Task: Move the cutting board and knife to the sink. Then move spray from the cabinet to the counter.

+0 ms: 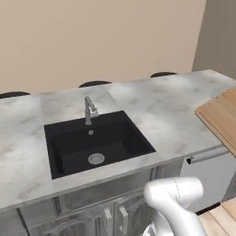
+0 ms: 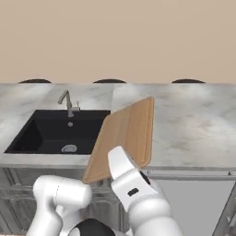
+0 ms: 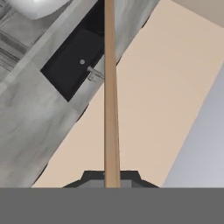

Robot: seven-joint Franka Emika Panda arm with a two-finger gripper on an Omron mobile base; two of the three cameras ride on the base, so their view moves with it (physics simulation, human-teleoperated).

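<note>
Kitchen: black sink [image 1: 64, 147], faucet [image 1: 89, 109], marbled counter [image 1: 161, 110].

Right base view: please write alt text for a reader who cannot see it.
The white arm holds the cutting board tilted above the counter's front edge, just right of the black sink. A faucet stands behind the sink, before a beige wall.

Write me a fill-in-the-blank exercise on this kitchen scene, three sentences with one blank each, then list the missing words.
1. The gripper is shut on the edge of the wooden ______.
2. The sink set into the counter is coloured ______.
3. The faucet stands at the sink's ______ rim, on the side toward the beige wall.

Missing words: cutting board; black; far
</note>
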